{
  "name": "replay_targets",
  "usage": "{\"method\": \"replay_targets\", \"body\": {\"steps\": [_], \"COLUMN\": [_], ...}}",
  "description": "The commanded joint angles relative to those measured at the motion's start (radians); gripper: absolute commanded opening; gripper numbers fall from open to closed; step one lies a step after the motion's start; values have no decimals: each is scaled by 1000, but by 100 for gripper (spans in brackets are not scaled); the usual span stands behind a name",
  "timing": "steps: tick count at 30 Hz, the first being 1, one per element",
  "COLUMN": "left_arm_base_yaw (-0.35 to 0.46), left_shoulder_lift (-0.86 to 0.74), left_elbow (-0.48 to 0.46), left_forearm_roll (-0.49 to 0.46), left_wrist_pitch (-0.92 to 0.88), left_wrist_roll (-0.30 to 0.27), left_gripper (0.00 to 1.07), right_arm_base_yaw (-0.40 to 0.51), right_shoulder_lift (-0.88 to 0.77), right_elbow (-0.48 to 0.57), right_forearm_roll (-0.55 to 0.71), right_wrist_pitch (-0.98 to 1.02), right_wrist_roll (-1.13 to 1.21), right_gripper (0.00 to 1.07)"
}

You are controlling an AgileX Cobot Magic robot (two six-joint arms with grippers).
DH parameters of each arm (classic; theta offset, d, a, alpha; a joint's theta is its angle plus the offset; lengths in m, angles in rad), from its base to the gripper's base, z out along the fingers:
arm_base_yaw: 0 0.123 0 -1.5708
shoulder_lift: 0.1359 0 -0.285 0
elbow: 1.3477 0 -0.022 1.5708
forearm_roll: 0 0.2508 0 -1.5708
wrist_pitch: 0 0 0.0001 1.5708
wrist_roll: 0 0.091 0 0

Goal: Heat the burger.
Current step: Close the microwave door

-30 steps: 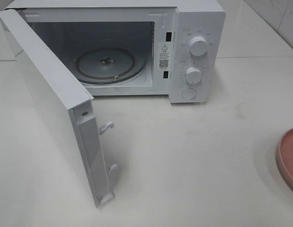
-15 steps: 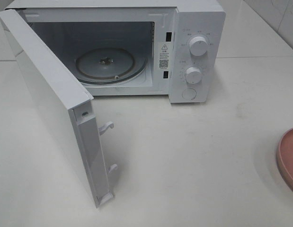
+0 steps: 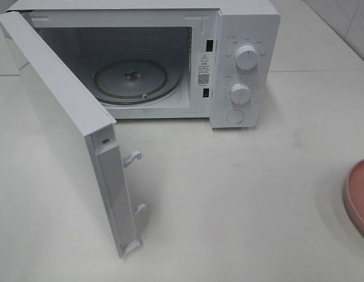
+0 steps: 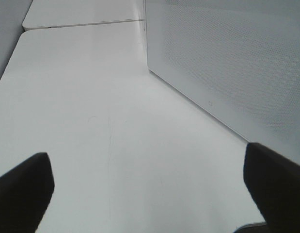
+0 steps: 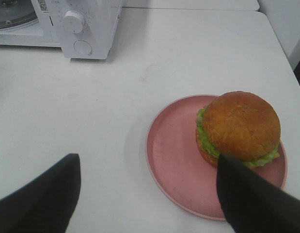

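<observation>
Burger (image 5: 239,127) sits on the pink plate (image 5: 174,160), toward one side of it rather than centred; plate lies on the white surface (image 3: 240,200), well apart from the microwave (image 3: 246,35); in the high view only the plate's rim shows at the right edge and the burger itself is out of frame.

Microwave door (image 3: 64,123) stands swung wide; glass turntable (image 3: 132,79) inside is bare; cavity is ready to receive.

Right gripper (image 5: 147,194): fingers (image 5: 43,199) spread wide, holding nothing, hovering near the plate with one finger overlapping the burger's near edge in the wrist view; contact cannot be told. Left gripper (image 4: 147,187): fingers spread wide, empty, high over bare surface just beside the perforated face of the open door.

Handling, as judgement: burger looks light and soft; domed bun glossy, so possibly slippery on top; layers (lettuce, dark filling) stacked loose and liable to shear or spill if squeezed hard or tipped. Best hold probably across the sides at mid-height, fingers spanning both buns so the stack stays together; gentle closing; keep it level on the way to the turntable. Taking the plate by its rim is an alternative, though the off-centre load may tilt it.

Against the earlier high views: nothing differs; door, turntable, plate rim all in the same places; no arm enters that view.
</observation>
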Motion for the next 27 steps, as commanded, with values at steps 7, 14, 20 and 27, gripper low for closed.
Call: {"method": "replay_targets", "body": {"steps": [7, 14, 20, 27], "left_arm_base_yaw": [0, 0, 0, 0], "left_shoulder_lift": [-17, -17, -17, -17], "left_elbow": [2, 2, 2, 2], "left_forearm_roll": [0, 0, 0, 0], "left_wrist_pitch": [-13, -13, -13, -13], "left_wrist_roll": [-5, -5, -5, -5], "left_gripper": [100, 100, 100, 100], "right_arm_base_yaw": [-18, -17, -17, -17], "right_shoulder_lift": [-26, -26, -26, -26], "right_elbow": [2, 2, 2, 2], "right_forearm_roll": [4, 4, 4, 4], "right_wrist_pitch": [-1, -1, -1, -1], "right_wrist_roll": [-4, -4, -4, -4], "right_gripper": [75, 75, 75, 75]}}
